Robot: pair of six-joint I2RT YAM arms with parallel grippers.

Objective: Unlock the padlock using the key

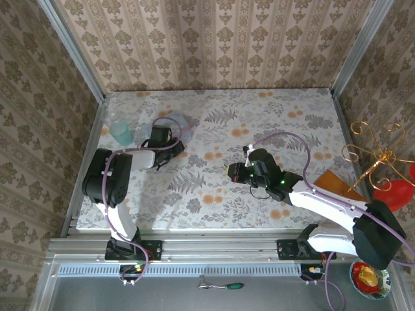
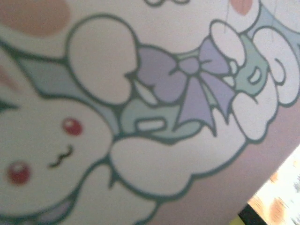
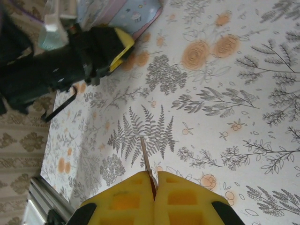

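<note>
Top view: right hand [image 1: 233, 172] hovers mid-counter [image 1: 194, 197], left hand [image 1: 162, 136] well apart at the zip bag [image 1: 176, 120], grip unclear. Left wrist: just bunny print, can't spot the padlock. Right wrist: pads clenched on the key [image 3: 146, 157], which looks thin, stiff and slippery, so pinch near its head.

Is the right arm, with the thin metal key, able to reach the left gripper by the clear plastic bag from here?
Likely yes: only open floral tabletop lies between the right gripper and left gripper, and the key juts forward.
</note>
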